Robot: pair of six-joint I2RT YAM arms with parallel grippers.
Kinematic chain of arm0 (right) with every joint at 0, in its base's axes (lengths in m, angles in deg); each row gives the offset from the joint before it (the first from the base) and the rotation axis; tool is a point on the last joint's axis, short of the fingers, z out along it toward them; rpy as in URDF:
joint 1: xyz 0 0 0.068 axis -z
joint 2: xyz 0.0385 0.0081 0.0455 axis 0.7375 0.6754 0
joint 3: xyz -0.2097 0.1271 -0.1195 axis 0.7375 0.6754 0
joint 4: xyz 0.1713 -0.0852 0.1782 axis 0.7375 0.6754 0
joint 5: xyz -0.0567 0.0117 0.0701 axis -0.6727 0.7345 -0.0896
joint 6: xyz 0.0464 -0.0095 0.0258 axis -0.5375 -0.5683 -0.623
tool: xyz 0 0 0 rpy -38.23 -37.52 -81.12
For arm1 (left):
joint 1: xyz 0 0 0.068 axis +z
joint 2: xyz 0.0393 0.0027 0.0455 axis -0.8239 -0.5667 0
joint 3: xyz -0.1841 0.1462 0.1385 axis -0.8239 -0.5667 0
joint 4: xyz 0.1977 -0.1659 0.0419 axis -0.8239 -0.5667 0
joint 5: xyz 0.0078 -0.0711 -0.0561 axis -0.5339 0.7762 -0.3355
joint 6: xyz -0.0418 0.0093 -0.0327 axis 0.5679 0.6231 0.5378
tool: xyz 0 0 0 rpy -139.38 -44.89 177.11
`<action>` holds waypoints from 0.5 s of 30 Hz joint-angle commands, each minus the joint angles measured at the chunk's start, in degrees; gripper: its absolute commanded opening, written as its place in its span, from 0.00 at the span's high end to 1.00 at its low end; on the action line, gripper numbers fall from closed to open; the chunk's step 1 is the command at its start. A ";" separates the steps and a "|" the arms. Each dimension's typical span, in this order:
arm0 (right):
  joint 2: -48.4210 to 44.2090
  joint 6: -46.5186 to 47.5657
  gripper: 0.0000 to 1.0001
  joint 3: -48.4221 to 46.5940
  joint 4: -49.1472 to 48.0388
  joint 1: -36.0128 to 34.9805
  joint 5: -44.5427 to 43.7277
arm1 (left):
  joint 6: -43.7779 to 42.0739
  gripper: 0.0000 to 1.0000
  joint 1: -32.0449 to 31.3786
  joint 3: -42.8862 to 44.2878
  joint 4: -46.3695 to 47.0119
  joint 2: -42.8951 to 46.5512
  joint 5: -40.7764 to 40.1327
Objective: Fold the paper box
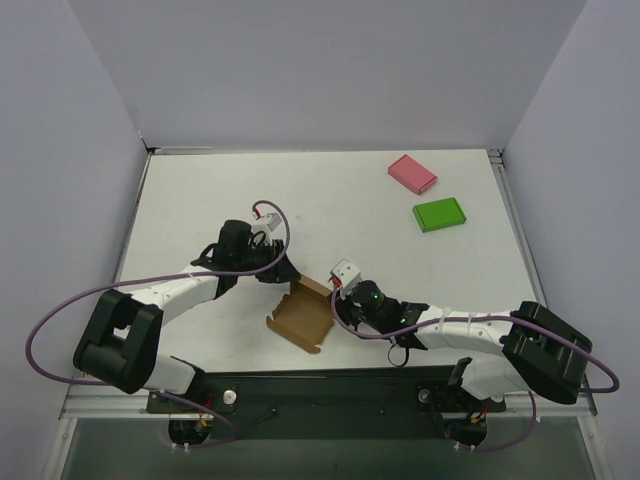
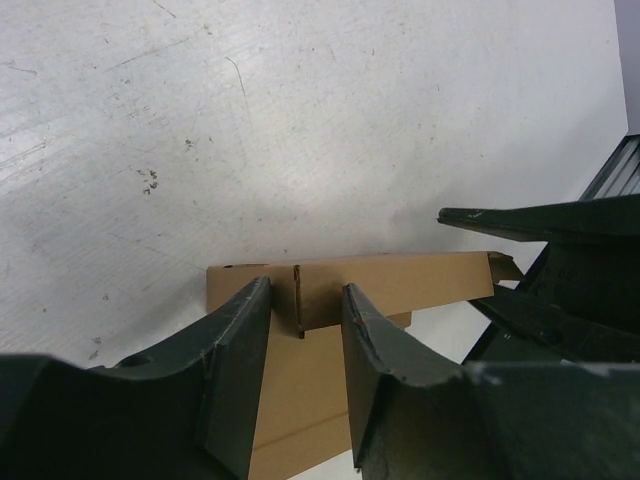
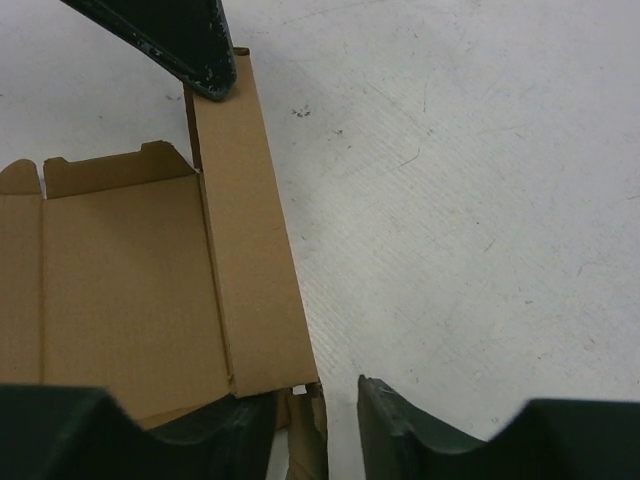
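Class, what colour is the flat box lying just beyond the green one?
The flat box is pink, seen best in the top external view.

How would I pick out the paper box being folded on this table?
On the white table, look near the middle of the front edge. There lies a brown die-cut cardboard sheet with one side panel raised. Unlike the pink flat box and the green flat box at far right, it is brown and open.

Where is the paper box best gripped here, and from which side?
Probably the raised side wall of the paper box, at its free top edge, coming from above and pinching across its two faces. It is thin and stands up, while the base panel lies flat on the table, offering no edge.
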 commanded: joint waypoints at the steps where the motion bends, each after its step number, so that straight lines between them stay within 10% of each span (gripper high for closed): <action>1: -2.59 -3.15 0.47 -1.69 1.83 -0.53 -0.40 | -1.64 0.59 -0.75 1.80 -1.31 -0.68 -1.19; 15: -17.10 -18.36 0.37 3.76 13.08 -2.55 -5.68 | -1.99 0.64 -1.72 2.15 -3.24 -0.24 -3.83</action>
